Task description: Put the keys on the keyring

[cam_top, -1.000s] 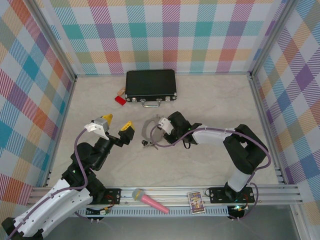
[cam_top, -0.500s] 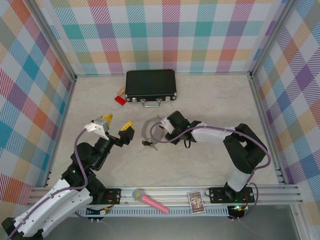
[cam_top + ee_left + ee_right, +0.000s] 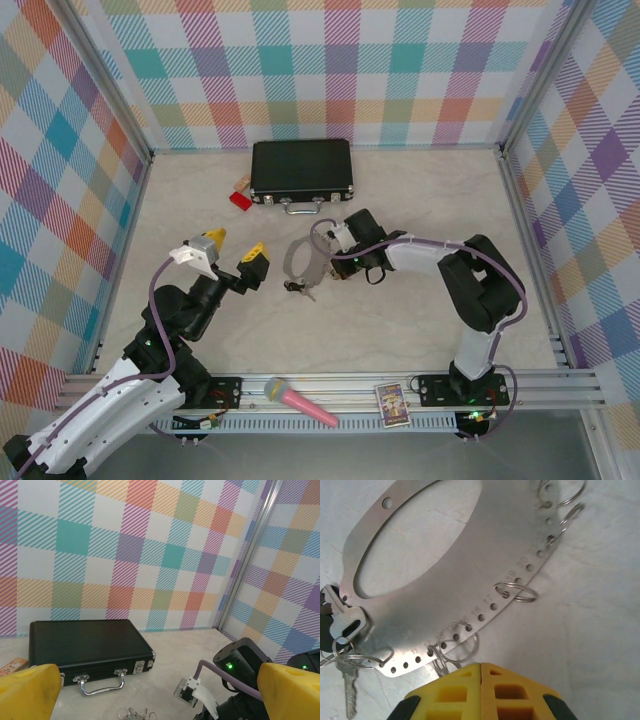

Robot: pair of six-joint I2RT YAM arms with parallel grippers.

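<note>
From above, the keyring (image 3: 300,258) is lying flat near the middle of the table (image 3: 420,200), with the keys (image 3: 297,288) touching its near rim. The right gripper (image 3: 326,247) is pressing in at the hoop's right edge. The left gripper (image 3: 233,250) is hanging just left of the hoop with its jaws spread wide. Bare marbled surface is stretching out to the right and along the near edge, while the black case (image 3: 301,168) is sitting against the far side. Checked walls (image 3: 60,150) are closing in the left, far and right sides.

In the left wrist view, the left gripper (image 3: 160,700) is gaping, one yellow finger at each lower corner. The black case (image 3: 85,642) is lying ahead, and open floor is running on past it to the corner post.

In the right wrist view, the right gripper (image 3: 481,667) is sitting with its yellow tips pressed together at the rim of the keyring (image 3: 445,575). Small loops (image 3: 516,591) are hanging along that rim. Whether one is caught in the tips cannot be told. The keys (image 3: 347,625) are resting at the hoop's left end.
</note>
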